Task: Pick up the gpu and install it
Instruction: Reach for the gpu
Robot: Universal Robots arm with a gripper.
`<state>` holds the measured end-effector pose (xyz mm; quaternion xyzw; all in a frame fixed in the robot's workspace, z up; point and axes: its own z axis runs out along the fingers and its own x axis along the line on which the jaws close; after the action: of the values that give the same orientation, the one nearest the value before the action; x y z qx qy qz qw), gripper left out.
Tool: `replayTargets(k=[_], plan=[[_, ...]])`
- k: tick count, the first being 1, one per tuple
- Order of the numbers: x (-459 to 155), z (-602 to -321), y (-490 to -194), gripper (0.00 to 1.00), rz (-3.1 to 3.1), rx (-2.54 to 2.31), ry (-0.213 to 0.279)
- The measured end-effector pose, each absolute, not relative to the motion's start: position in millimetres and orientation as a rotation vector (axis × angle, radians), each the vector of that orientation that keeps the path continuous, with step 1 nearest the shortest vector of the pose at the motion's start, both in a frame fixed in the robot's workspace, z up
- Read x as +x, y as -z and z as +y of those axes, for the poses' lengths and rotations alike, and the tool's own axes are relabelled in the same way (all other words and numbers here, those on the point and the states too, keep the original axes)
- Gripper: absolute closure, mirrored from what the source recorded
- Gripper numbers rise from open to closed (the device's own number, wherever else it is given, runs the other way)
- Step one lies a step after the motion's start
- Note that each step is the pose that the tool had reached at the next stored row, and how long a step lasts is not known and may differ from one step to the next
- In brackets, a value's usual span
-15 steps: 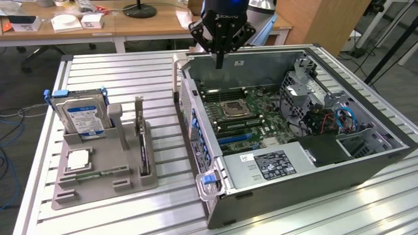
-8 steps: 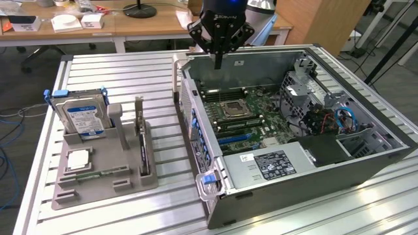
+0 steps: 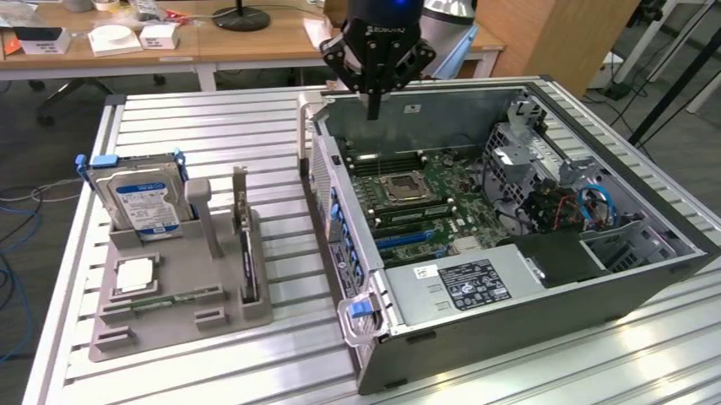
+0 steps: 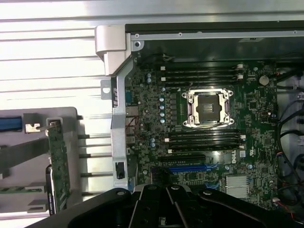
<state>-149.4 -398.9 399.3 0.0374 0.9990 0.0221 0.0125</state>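
Fingers [image 3: 373,99] are pressing together with no gap and nothing between them; the gripper [image 3: 373,114] is hanging point-down over the far end of the open computer case [image 3: 541,325]. In the exterior view the gpu [image 3: 245,245] is standing on its long edge in a slot of the grey holder [image 3: 158,325], well apart from the fingers, outside the case and toward the exterior view's left. Farther from the fingers, the hard drive [image 3: 141,198] is standing upright in the neighbouring slot, while a memory stick [image 3: 175,297] is standing on its long edge in a slot and a square chip [image 3: 135,274] is lying flat in a recess. Below the fingers the case is holding the motherboard [image 3: 428,211] with its open processor socket [image 3: 401,187], and the power supply [image 3: 468,283] is sitting at the end farthest from them. In the wrist view the closed fingers [image 4: 162,204] are hovering over the board, a blue slot [image 4: 187,167] lying nearest them; the gpu [image 4: 59,161] is showing as a thin green strip off to the side, beyond the case wall. Judging the card: light, stiff, thin, fragile. A pinch across its two faces at the free upper edge, mid-length, is looking safest.
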Motion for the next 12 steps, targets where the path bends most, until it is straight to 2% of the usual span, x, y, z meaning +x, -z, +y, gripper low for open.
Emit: replayTargets(k=[12], plan=[[-157.7,-398.8,-398.0,0.89,3.114,0.117,-0.069]])
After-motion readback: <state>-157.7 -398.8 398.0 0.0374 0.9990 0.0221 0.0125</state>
